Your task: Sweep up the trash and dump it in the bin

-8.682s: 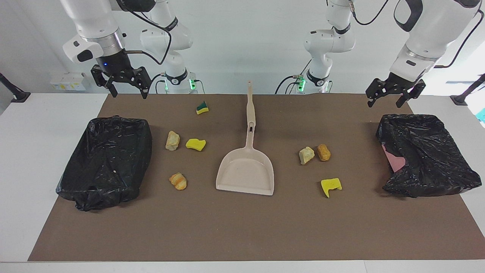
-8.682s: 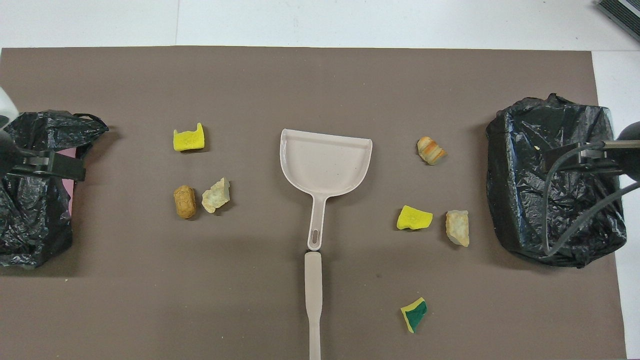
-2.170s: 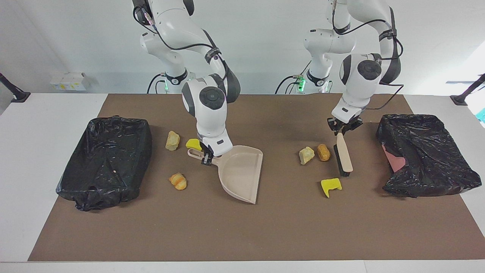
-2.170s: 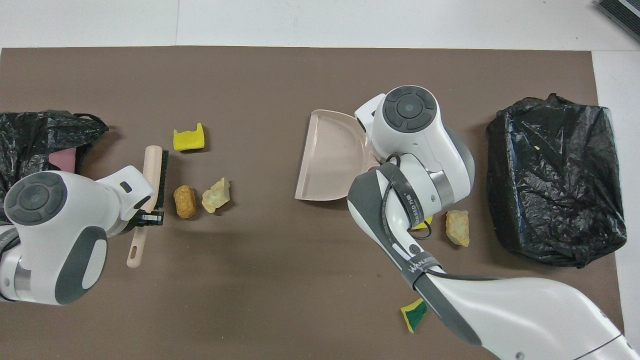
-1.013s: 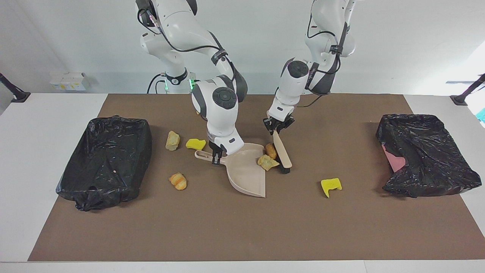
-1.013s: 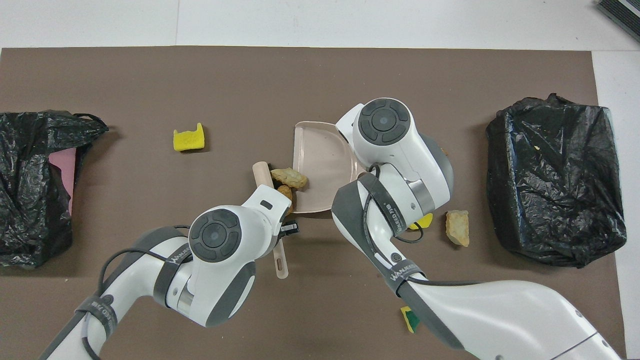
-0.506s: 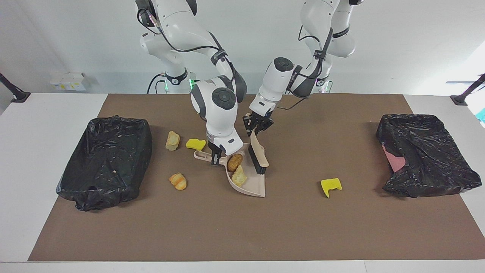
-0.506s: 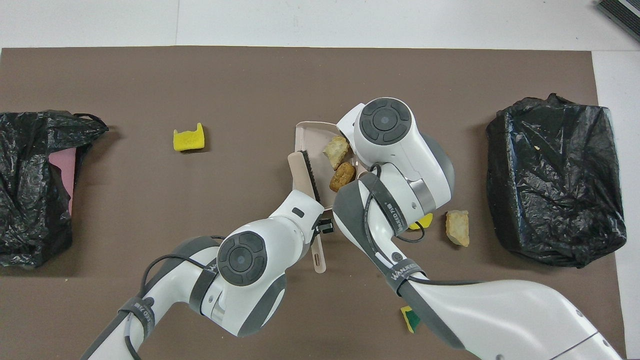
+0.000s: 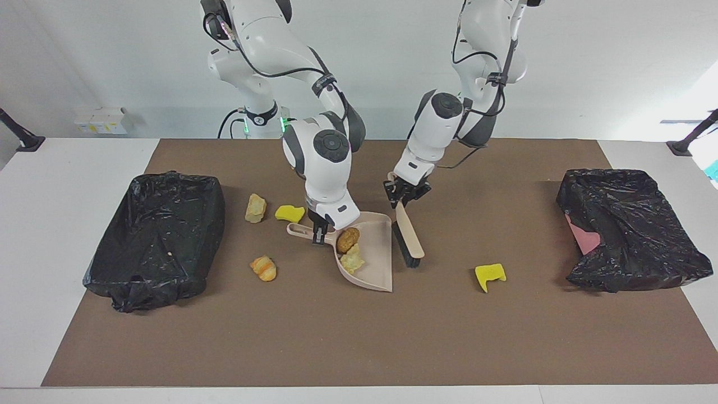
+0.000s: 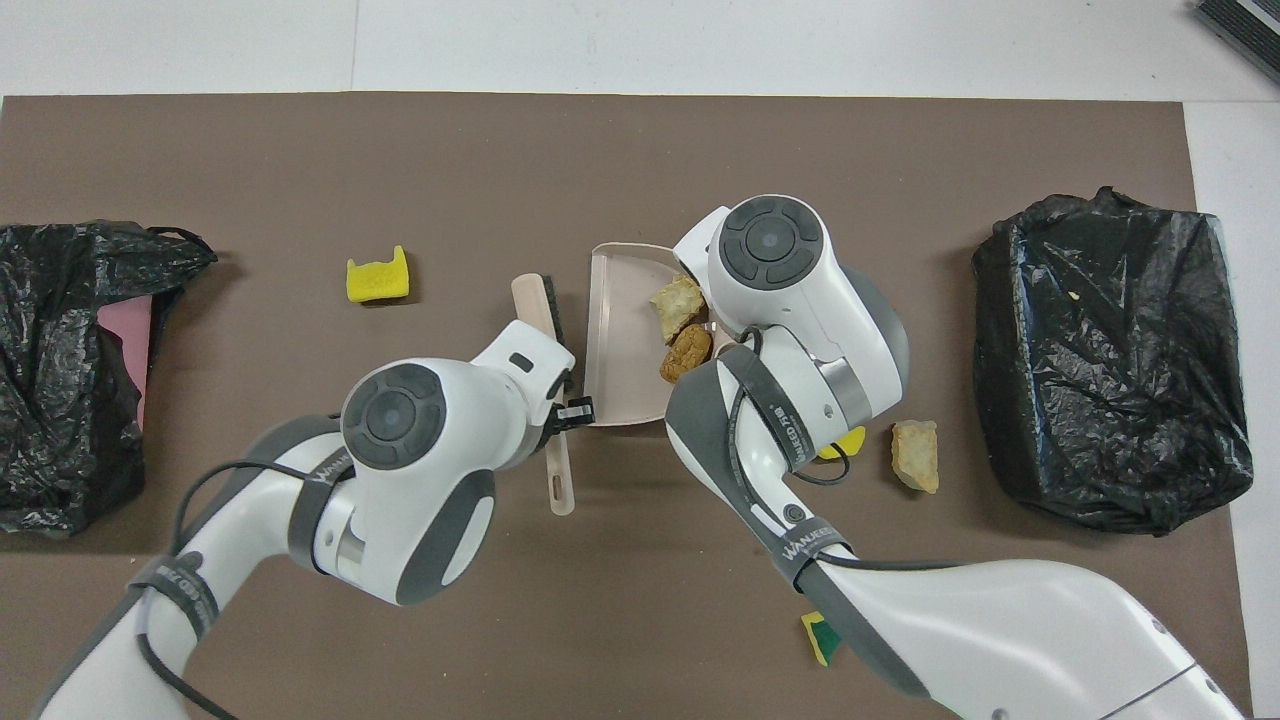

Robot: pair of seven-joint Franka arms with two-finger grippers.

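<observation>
I see the croissant (image 9: pixel 263 267), tan lump (image 9: pixel 255 208) and yellow sponge piece (image 9: pixel 289 213) on the surface near the black-lined bin (image 9: pixel 157 238). My right tool (image 9: pixel 320 231) grips the dustpan (image 9: pixel 367 259) handle; a brown lump (image 9: pixel 348 239) and pale lump (image 9: pixel 353 260) lie in it. My left tool (image 9: pixel 405 192) grips the brush (image 9: pixel 408 238), beside the pan's mouth. A notched yellow sponge (image 9: pixel 489 275) lies toward the second bin (image 9: pixel 631 230).
</observation>
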